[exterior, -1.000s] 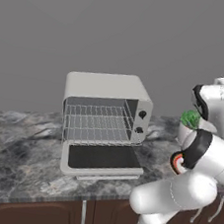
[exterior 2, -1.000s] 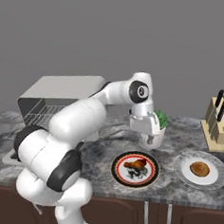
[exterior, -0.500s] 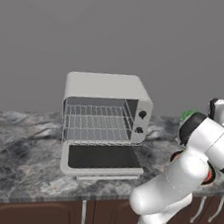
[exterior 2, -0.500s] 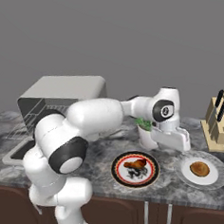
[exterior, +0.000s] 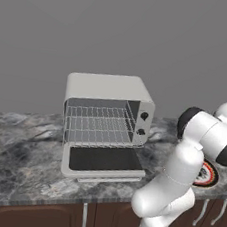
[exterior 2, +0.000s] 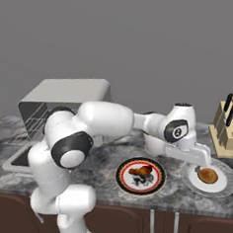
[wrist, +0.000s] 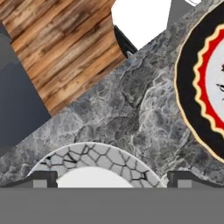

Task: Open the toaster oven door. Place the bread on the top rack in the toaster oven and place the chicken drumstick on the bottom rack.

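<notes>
The toaster oven [exterior: 109, 92] stands on the counter with its door [exterior: 104, 161] folded down flat in front. Inside I see the top rack [exterior: 98, 114] and the bottom rack [exterior: 101, 136], both bare. The bread [exterior 2: 208, 174] lies on a white crackle-rim plate [exterior 2: 225, 183] at the right. The chicken drumstick [exterior 2: 140, 171] rests on a red-and-black plate [exterior 2: 125, 180] beside it. My gripper [exterior 2: 200, 165] hangs just above the left side of the white plate, open, its jaws wide apart. In the hand view, the gripper [wrist: 112, 178] holds nothing and looks down on the white plate's rim [wrist: 94, 154].
A wooden knife block [exterior 2: 230, 131] stands behind the white plate at the far right. The red-and-black plate [wrist: 205, 87] lies close beside the hand. The counter's front edge and the wood floor [wrist: 57, 48] lie just past the white plate.
The arm has swung right, from behind the drumstick's plate to low over the white plate with the bread. The jaws stayed wide open.
</notes>
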